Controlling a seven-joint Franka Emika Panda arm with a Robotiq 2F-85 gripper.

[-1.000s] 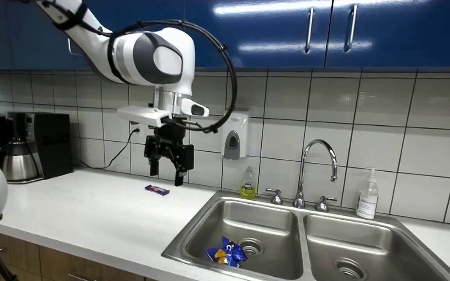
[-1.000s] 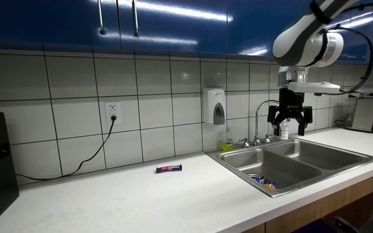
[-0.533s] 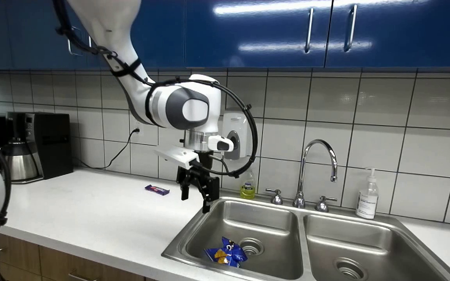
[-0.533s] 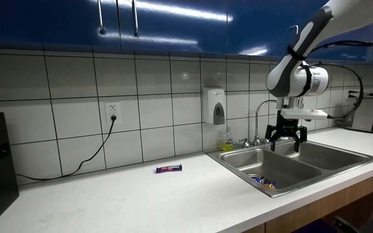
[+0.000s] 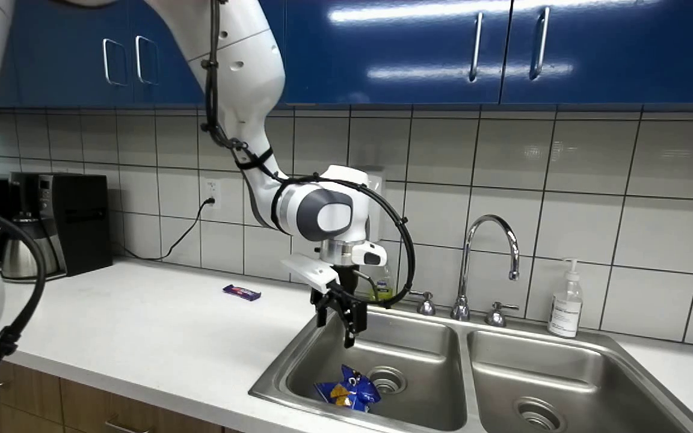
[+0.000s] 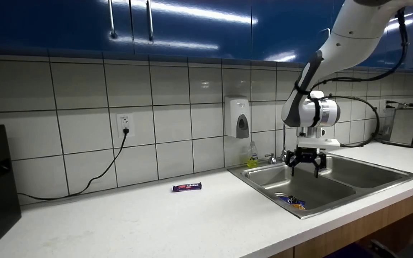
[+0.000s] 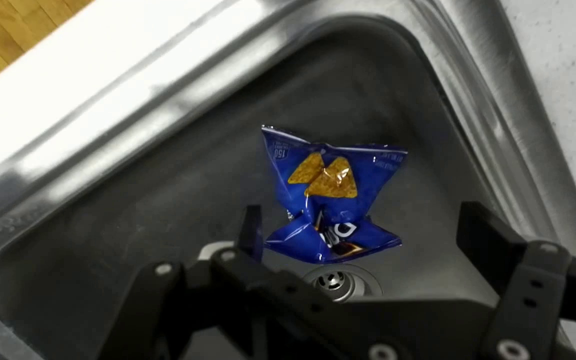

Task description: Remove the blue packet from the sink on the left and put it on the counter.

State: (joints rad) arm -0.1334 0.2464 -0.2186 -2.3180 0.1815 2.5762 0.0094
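The blue packet [image 5: 352, 391] lies crumpled on the floor of the left sink basin [image 5: 272, 382], beside the drain. It also shows in an exterior view [image 6: 292, 201], partly hidden by the sink's edge, and in the wrist view [image 7: 335, 200], with orange chips printed on it. My gripper [image 5: 335, 334] is open and empty above the basin, higher than the packet and apart from it. In the wrist view the packet's lower end shows between the two spread fingers [image 7: 360, 225]. The white counter [image 5: 160, 325] lies to the left of the sink.
A purple wrapped bar [image 5: 242, 293] lies on the counter left of the sink. A yellow soap bottle [image 6: 252, 156], the tap [image 5: 464, 270] and a pump bottle [image 5: 565, 300] stand along the sink's back. The right basin [image 5: 539, 361] adjoins, past a divider.
My gripper has moved down and, in one of the exterior views, right, from above the counter's front edge to above the left basin. It has stayed open. The packet has not moved.
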